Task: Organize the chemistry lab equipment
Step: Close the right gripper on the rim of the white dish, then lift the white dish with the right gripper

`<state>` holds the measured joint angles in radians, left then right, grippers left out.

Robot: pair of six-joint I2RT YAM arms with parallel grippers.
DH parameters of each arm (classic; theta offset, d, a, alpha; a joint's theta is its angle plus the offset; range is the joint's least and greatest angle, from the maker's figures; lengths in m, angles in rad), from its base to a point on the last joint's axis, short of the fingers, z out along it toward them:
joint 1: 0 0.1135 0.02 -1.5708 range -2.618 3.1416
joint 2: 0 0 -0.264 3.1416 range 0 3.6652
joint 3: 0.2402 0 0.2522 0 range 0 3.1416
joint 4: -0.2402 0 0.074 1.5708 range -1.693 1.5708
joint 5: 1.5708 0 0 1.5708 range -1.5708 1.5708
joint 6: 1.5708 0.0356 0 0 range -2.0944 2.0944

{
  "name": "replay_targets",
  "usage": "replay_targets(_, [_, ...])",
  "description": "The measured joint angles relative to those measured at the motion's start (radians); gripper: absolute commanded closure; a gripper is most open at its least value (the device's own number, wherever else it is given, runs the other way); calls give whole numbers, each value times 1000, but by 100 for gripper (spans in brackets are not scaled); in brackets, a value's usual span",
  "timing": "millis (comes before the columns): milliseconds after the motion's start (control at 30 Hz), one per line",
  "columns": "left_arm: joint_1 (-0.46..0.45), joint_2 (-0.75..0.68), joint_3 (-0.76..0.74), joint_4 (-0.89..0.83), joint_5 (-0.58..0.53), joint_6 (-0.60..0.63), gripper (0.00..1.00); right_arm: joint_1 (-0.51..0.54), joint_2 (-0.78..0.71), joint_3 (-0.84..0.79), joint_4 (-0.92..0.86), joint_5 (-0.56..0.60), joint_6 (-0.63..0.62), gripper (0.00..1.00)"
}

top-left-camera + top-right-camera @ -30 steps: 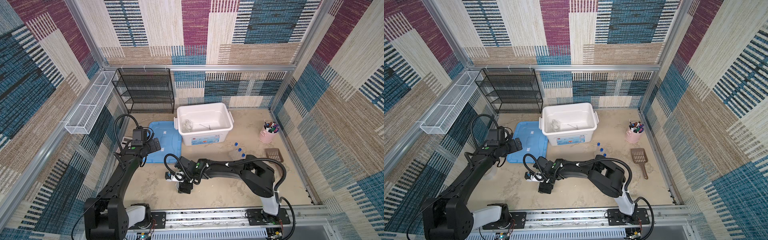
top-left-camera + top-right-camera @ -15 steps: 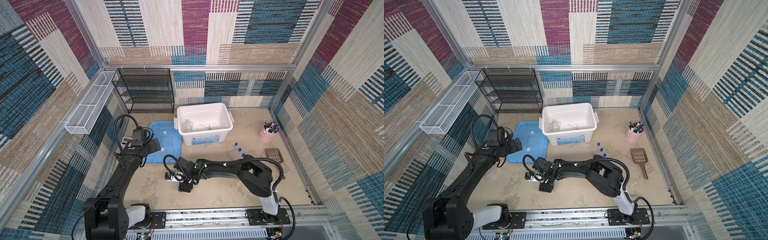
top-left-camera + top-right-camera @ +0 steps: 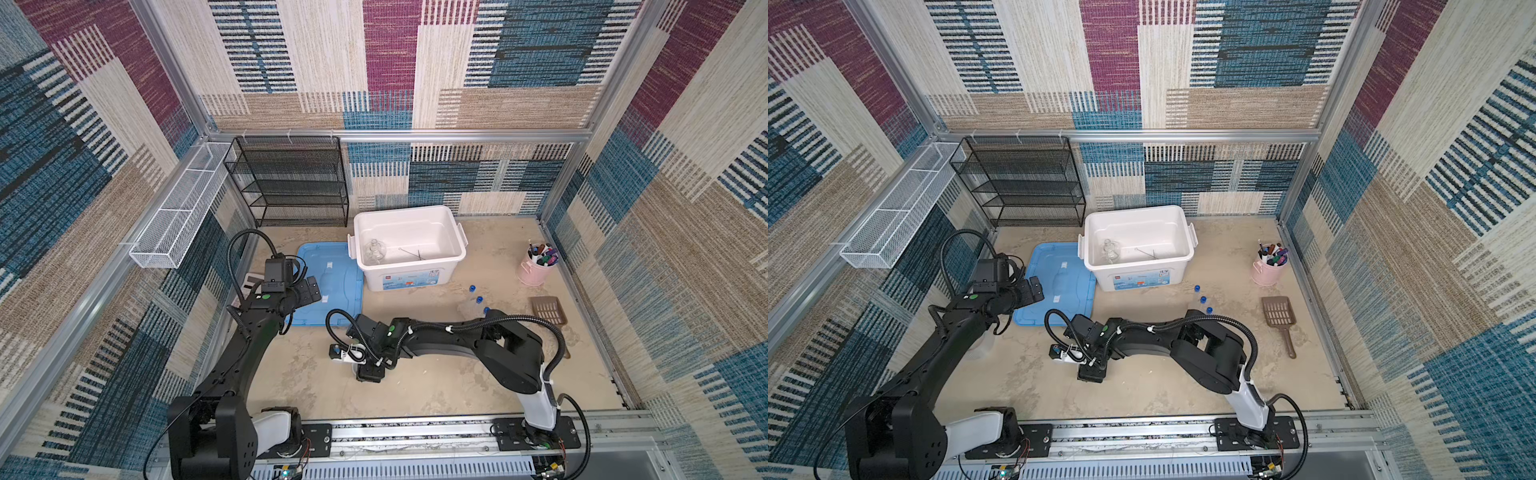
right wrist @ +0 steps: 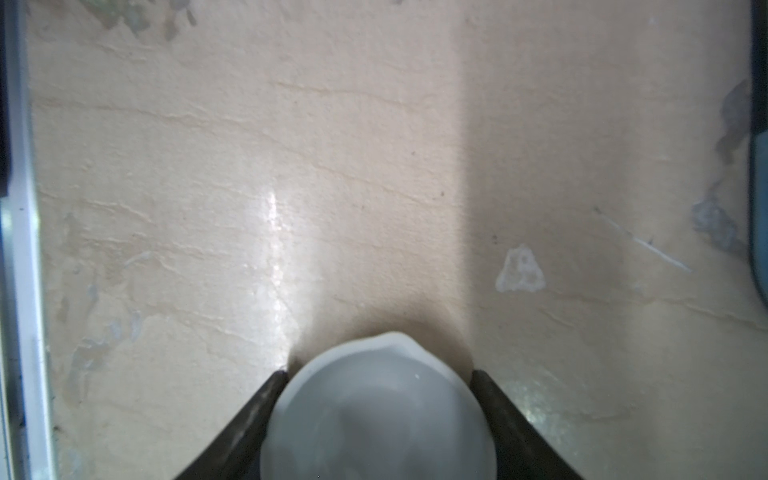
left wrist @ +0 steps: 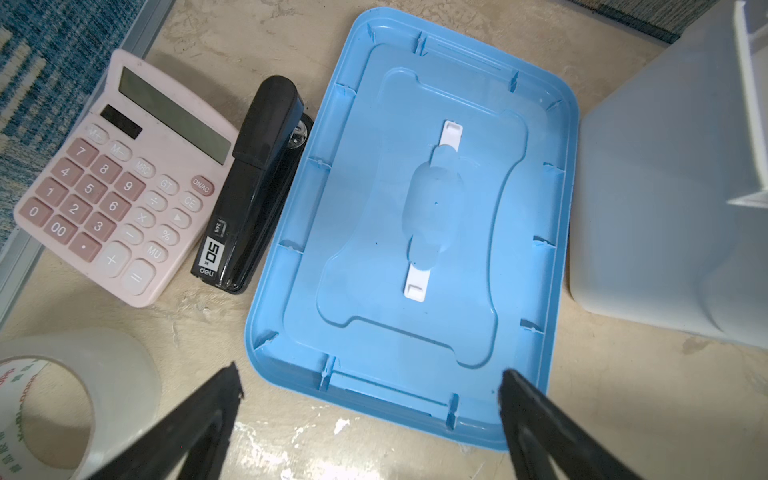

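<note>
The dish (image 4: pixel 378 419) sits upright on the table (image 3: pixel 436 386), its spout pointing away from my wrist. My right pincer (image 4: pixel 380 374) has it pinched by the rim, with a finger pressed against each side. In both top views my right arm (image 3: pixel 449 336) hides the dish, reaching low across the middle of the table, nearer the front edge than the back. My left pincer (image 5: pixel 369 374) is spread wide and hangs above one edge of the lid (image 5: pixel 374 299). The lid lies flat toward the table's left edge, just beside the bin (image 3: pixel 457 237). The bin stands near the middle of the back edge, and the flask (image 3: pixel 375 251) and the brush (image 3: pixel 411 252) lie inside it. The three tubes (image 3: pixel 478 299) lie on the table between the bin and the scoop (image 3: pixel 548 309), toward the right edge. Along the left edge the stapler (image 5: pixel 257 183) lies just beside the lid, with the calculator (image 5: pixel 124 178) on its far side. The tape (image 5: pixel 83 395) is near them, by the lid's corner.
</note>
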<state>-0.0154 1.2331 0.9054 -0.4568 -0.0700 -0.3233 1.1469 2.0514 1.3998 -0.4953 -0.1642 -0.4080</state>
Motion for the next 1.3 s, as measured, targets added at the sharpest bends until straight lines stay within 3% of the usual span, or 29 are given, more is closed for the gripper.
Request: replay_targets(1300, [0, 9, -53, 48, 81, -67, 1, -126, -66, -64, 34, -18, 8, 36])
